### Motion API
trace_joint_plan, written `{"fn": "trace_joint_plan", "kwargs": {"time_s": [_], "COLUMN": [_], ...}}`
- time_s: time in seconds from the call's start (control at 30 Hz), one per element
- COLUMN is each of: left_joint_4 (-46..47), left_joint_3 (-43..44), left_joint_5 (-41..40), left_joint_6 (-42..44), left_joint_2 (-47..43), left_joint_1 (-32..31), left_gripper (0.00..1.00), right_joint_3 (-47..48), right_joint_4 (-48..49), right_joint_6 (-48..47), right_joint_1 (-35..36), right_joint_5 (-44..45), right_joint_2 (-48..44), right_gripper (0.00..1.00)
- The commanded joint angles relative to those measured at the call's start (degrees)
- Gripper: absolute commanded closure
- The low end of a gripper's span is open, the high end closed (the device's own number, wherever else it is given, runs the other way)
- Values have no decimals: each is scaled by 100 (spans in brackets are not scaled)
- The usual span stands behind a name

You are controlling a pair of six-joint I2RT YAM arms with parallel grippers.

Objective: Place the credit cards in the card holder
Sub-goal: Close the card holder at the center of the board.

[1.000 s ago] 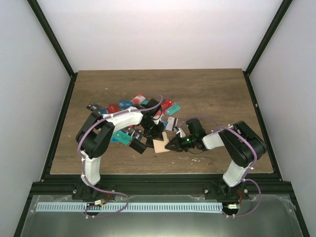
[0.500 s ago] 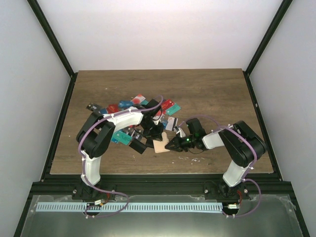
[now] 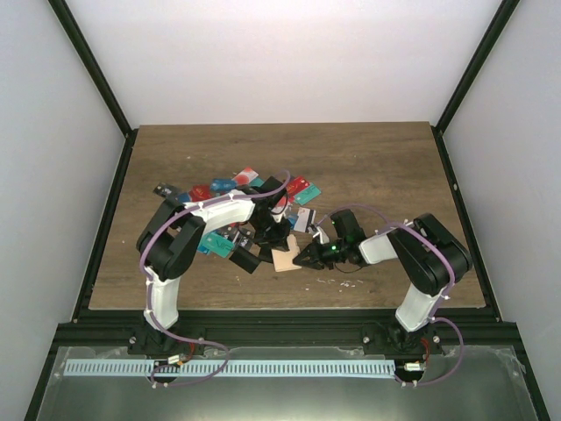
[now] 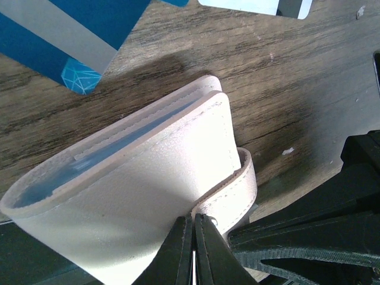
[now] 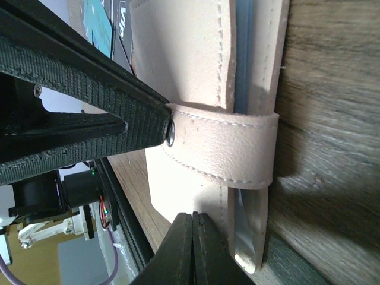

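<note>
The tan card holder (image 3: 286, 259) lies folded on the wood just in front of the pile of credit cards (image 3: 230, 188). A pale blue card edge shows inside its fold (image 4: 89, 163) (image 5: 242, 59). My left gripper (image 3: 279, 243) is shut, its tips (image 4: 195, 217) pressed against the holder's snap tab (image 4: 244, 184) with nothing between them. From the right, my right gripper (image 3: 303, 260) is shut too, its tips (image 5: 192, 216) resting on the holder's flat side (image 5: 178, 178). The left fingers (image 5: 107, 127) meet the tab's snap (image 5: 170, 133). A blue card (image 4: 59, 32) lies beyond the holder.
Red, teal, blue and black cards (image 3: 298, 189) spread across the middle of the brown table (image 3: 377, 167), behind and left of both grippers. Small white specks (image 3: 337, 281) lie near the front edge. Black frame rails (image 3: 280, 314) border the table.
</note>
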Motion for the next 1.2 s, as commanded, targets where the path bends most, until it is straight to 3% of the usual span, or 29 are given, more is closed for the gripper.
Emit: {"fn": "trace_joint_plan", "kwargs": {"time_s": [0.0, 0.77, 1.0, 1.17], "left_joint_4": [-286, -1067, -946, -859], "left_joint_3": [-52, 415, 884, 1035], "left_joint_5": [-162, -1036, -1189, -1279], "left_joint_6": [174, 398, 416, 382], "left_joint_2": [244, 873, 378, -110], "left_joint_1": [-104, -447, -395, -242], "left_gripper": [96, 96, 94, 81], "right_joint_3": [-40, 0, 693, 1532], "right_joint_4": [-608, -753, -1762, -2795], "right_joint_6": [-107, -167, -669, -1049], "right_joint_1": [-54, -127, -121, -127], "right_joint_5": [1018, 1022, 1195, 1540], "right_joint_2": [349, 78, -806, -1445], "right_gripper": [99, 99, 98, 84]}}
